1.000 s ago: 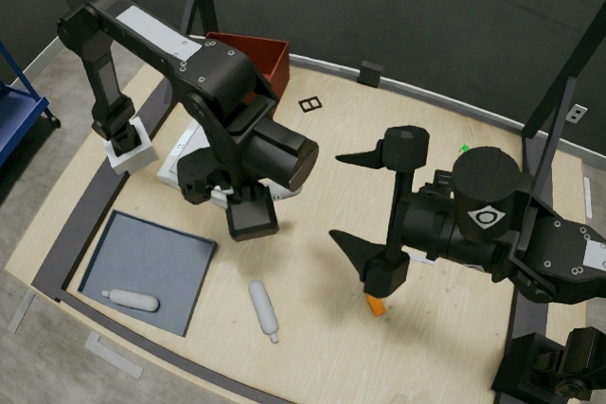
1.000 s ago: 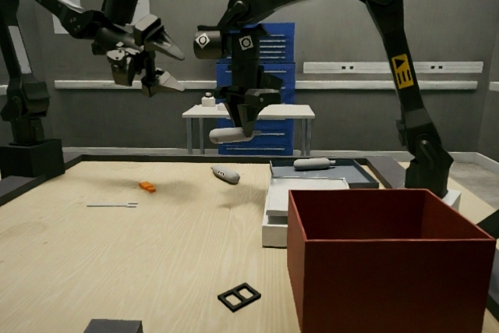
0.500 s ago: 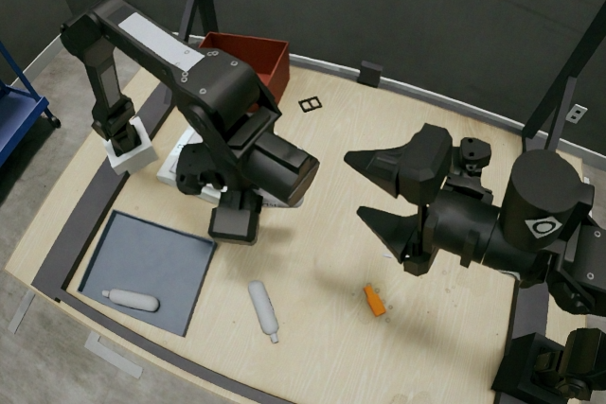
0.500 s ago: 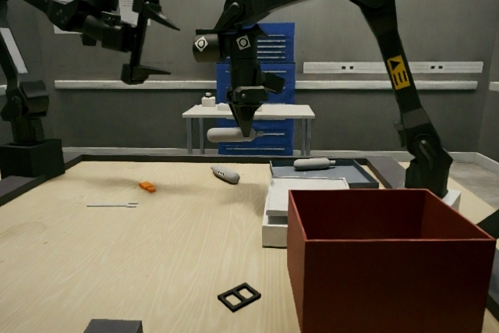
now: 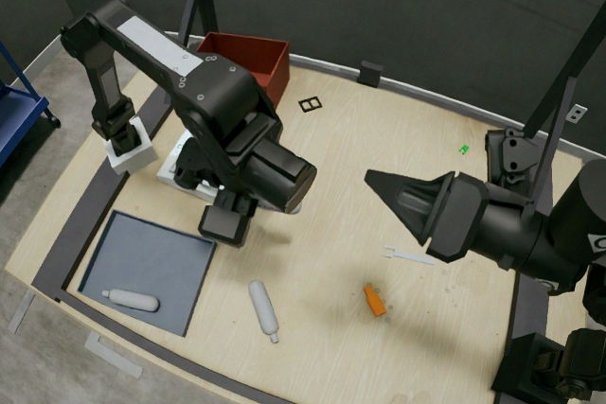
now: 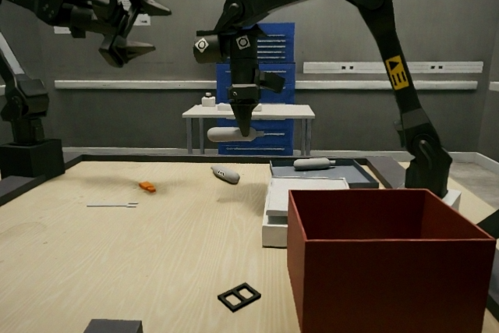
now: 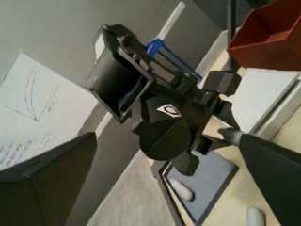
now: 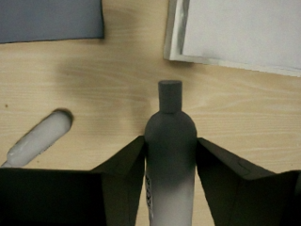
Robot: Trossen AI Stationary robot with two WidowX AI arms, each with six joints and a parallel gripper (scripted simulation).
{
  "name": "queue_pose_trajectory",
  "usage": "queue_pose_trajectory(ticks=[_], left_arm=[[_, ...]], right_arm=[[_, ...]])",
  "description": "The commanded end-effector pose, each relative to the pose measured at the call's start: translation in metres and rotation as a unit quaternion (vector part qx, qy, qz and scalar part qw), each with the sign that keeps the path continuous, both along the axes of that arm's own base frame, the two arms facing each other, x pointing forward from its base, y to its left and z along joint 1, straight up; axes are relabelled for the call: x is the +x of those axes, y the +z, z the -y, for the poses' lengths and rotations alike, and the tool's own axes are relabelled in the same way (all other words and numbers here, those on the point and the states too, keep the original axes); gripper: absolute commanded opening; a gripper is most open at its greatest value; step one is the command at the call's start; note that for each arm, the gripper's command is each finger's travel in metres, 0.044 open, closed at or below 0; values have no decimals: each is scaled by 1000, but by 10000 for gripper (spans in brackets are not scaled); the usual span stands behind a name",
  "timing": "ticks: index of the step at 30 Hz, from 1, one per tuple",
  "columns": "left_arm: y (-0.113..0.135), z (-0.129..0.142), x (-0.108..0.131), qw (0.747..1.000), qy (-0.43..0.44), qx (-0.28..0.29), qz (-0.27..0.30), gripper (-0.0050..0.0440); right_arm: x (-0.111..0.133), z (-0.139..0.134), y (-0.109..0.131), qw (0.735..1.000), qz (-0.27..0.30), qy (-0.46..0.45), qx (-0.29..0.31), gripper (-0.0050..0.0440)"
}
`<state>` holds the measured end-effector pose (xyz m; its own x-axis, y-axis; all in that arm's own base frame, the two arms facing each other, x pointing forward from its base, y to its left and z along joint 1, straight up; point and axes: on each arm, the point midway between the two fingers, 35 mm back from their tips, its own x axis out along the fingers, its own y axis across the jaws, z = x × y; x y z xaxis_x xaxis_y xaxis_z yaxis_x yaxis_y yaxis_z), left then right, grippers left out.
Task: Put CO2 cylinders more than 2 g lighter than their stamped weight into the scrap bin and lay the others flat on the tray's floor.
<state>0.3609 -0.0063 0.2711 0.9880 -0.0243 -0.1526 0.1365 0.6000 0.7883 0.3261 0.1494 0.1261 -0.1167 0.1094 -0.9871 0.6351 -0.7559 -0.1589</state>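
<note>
Grey cylinder (image 6: 225, 134) (image 7: 229, 135) (image 8: 170, 188) grasped in my right end effector (image 5: 215, 195) (image 6: 245, 132) (image 7: 234, 137) (image 8: 169, 143), near level, neck toward the side of the lower, nearby scale (image 5: 169, 172) (image 6: 277, 236) (image 7: 263, 99) (image 8: 235, 38); left end effector (image 5: 369, 176) (image 6: 161, 30) (image 7: 168, 136) released, farther off.

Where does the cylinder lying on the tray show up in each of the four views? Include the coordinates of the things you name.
Top: lower left.
Exterior: right of centre, beyond the scale.
Left wrist: low, right of centre.
Right wrist: not in it.
Shared landmark: the blue-grey tray (image 5: 161, 253) (image 6: 342, 176) (image 7: 212, 176) (image 8: 49, 21), in all four.
</note>
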Motion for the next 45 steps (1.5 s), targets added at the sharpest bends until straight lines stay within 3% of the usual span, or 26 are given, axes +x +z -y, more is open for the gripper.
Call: queue_pose_trajectory(ticks=[1, 11, 13, 19, 34, 39, 45], left_arm=[[19, -3, -12, 995, 19, -94, 31, 440], [41, -6, -33, 945, 35, -318, 70, 440], [41, -6, -33, 945, 35, -318, 70, 440], [53, -7, -46, 898, 35, -429, 89, 440], [59, -7, -46, 890, 31, -446, 92, 440], [59, -7, -44, 894, 43, -442, 62, 440], [60, -7, -47, 899, 71, -432, -7, 440]], right_arm=[[5, -1, 11, 1000, 14, -14, 10, -50], [5, -2, 11, 1000, 14, -16, 10, -50], [5, -2, 11, 1000, 14, -16, 10, -50], [5, -2, 11, 1000, 14, -16, 10, -50], [2, -2, 18, 1000, 20, -15, 12, -50], [-16, -3, 12, 1000, 15, -14, 11, -50], [-62, -5, 4, 1000, 13, -14, 11, -50]])
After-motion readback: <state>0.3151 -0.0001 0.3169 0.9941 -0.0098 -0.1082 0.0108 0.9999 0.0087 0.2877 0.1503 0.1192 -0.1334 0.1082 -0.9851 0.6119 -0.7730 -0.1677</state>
